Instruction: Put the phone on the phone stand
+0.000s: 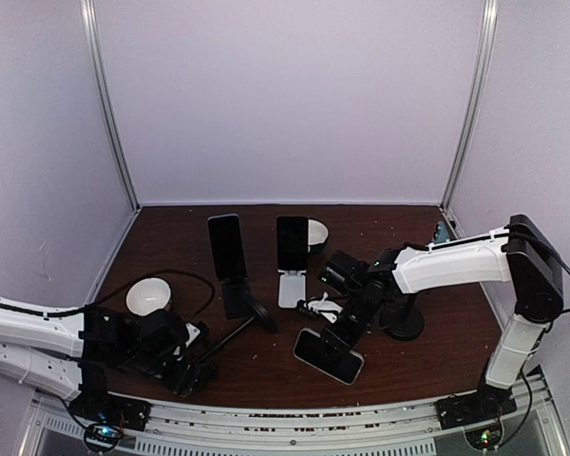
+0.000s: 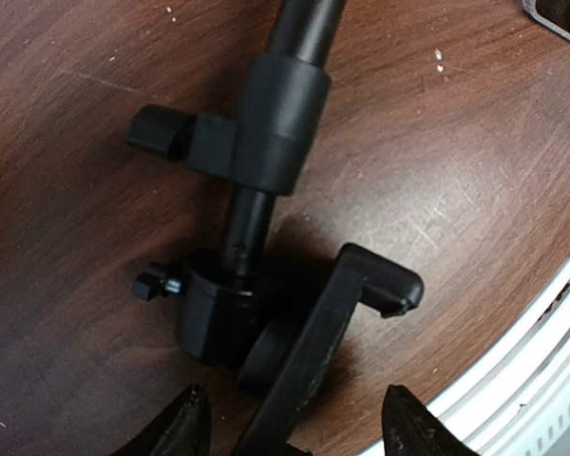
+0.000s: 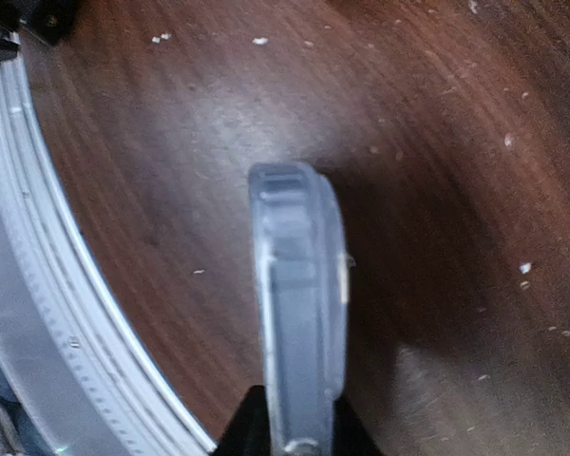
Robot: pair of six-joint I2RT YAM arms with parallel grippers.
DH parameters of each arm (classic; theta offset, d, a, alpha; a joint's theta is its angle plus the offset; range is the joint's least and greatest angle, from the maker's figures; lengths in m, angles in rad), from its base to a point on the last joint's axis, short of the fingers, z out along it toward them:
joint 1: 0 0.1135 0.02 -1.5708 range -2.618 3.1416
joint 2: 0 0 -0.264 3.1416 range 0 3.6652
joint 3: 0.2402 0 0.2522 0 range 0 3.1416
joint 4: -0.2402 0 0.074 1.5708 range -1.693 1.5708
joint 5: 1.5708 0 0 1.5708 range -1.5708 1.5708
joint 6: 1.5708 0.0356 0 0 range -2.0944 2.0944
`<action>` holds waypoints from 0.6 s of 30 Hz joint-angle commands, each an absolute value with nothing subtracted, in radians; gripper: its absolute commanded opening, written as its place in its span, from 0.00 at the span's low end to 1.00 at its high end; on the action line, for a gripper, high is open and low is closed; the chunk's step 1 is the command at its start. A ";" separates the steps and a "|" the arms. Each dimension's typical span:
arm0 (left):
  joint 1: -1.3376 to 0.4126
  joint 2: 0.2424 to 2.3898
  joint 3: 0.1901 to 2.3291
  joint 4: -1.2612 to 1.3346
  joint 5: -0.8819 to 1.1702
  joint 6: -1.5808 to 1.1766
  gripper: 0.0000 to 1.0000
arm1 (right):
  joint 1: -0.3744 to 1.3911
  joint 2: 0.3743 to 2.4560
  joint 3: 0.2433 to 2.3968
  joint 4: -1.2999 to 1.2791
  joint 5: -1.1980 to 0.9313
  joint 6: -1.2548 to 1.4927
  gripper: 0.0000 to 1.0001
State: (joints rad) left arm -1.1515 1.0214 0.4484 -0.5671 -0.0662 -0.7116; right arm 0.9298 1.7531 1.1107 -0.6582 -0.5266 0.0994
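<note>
My right gripper is shut on one end of the phone, which is dark and sits in a clear case. In the right wrist view the phone shows edge-on between the fingertips, over the brown table. A black phone stand lies on its side near the left front, a rod with a clamp head. My left gripper stands open. In the left wrist view its tips sit on either side of the clamp's flat arm, with gaps on both sides.
At the back, one phone leans on a black stand and another on a white stand. There is a white bowl at the left and another bowl behind. A black round-based mount stands under the right arm. The table's white front rim is close by.
</note>
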 commanded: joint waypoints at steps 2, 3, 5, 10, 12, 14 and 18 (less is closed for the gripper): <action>-1.143 0.991 0.477 -0.573 -0.062 -0.657 0.59 | 0.922 1.800 1.125 -0.675 -0.382 0.108 0.38; -1.143 0.977 0.473 -0.559 -0.051 -0.644 0.53 | 0.923 1.792 1.128 -0.678 -0.367 0.104 0.41; -1.142 0.949 0.476 -0.531 -0.027 -0.606 0.36 | 0.927 1.764 1.143 -0.690 -0.327 0.089 0.44; -1.143 0.917 0.509 -0.519 0.021 -0.523 0.11 | 0.993 1.649 1.215 -0.706 -0.140 -0.009 0.47; -1.143 0.931 0.527 -0.546 0.037 -0.499 0.02 | 1.053 1.600 1.231 -0.659 -0.062 -0.093 0.48; -1.143 0.958 0.568 -0.598 0.045 -0.484 0.00 | 1.115 1.556 1.232 -0.573 -0.006 -0.202 0.51; -1.144 1.029 0.701 -0.700 0.064 -0.443 0.00 | 1.200 1.515 1.171 -0.306 -0.106 -0.516 0.62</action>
